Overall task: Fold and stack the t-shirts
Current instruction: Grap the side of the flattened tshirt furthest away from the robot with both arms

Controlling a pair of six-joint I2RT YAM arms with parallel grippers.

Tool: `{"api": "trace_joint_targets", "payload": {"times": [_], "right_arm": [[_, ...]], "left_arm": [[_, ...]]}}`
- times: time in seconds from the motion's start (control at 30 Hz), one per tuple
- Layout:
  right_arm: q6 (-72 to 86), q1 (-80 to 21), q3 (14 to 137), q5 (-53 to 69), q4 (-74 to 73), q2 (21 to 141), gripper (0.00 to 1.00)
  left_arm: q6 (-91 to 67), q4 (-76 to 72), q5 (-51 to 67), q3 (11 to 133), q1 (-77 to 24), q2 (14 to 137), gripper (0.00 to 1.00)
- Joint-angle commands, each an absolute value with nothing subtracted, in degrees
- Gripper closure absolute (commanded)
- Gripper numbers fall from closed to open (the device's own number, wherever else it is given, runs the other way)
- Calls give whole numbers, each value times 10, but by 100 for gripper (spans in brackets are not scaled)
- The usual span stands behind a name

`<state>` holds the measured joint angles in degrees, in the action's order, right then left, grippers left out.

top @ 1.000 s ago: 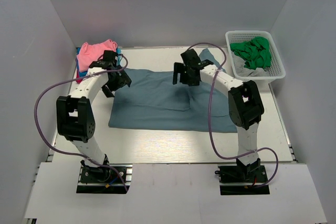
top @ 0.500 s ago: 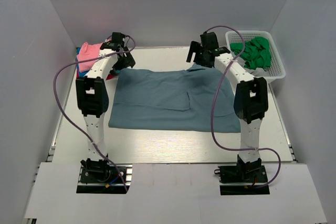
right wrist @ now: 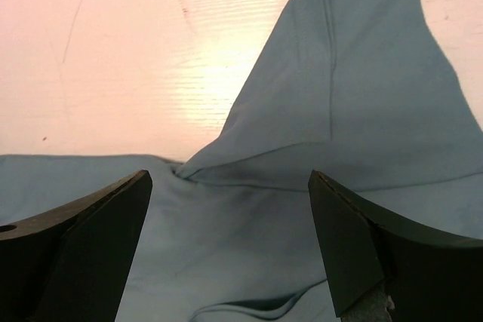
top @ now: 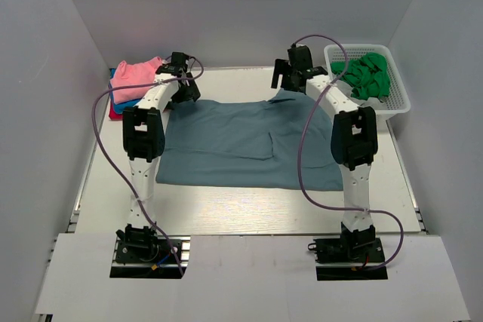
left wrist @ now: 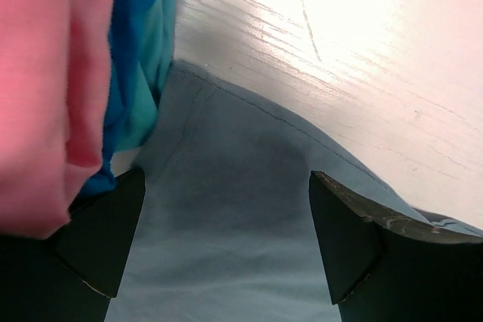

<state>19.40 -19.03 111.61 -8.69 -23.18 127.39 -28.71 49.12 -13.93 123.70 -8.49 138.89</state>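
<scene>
A: Where do we have the slate-blue t-shirt [top: 241, 145]?

B: We see it spread flat across the middle of the table [top: 226, 213], between our two arms. One sleeve juts out at its far right corner, on the side of the white mesh basket [top: 398, 105].

A: And the others?

B: Piled at the far left corner. The pink shirt [top: 137, 75] is on top, the bright blue shirt [top: 127, 102] lies under it, and a strip of the red shirt [top: 114, 113] shows at the bottom. The big shirt's far left corner lies right against that pile.

A: How do we stand with the left gripper [left wrist: 223, 235]?

B: Its jaws are wide apart and grip nothing. It hangs over that far left corner, one finger just beside the pink fold; whether it touches, we cannot tell.

A: The right gripper [right wrist: 226, 216]?

B: Also spread wide and holding nothing. We have it over the spot where the sleeve meets the body, and the sleeve runs away from us as a blue wedge on the pale tabletop.

A: The basket?

B: We see it at the far right corner, with green cloth [top: 366, 73] heaped in it.
</scene>
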Motion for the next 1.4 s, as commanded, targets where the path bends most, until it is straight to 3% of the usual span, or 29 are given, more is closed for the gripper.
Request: {"api": "trace_joint_targets", "payload": {"times": [0.0,0.2,0.57,0.77,0.9,1.23,1.37], "right_arm": [[178,-180,1147,-98,-208,1286,10],[170,-171,1149,-103,-148,1307,10],[156,-162,1263,-161,-102,1429,10],[164,-147,1256,-160,-67,1446,10],[154,-142,1269,-142,-61,1462,10],[172,-134,1296,-90,-45,1506,10],[188,-136,1297,-66,-33,1514,18]], "left_arm": [[-281,483,-148,1235,-92,1376,0],[-294,512,-168,1230,-92,1402,4],[-288,484,-101,1192,-92,1409,48],[-288,503,-89,1186,-92,1420,59],[-300,516,-71,1186,-92,1420,74],[-316,527,-47,1179,-92,1408,81],[-323,538,-42,1184,-92,1408,82]]}}
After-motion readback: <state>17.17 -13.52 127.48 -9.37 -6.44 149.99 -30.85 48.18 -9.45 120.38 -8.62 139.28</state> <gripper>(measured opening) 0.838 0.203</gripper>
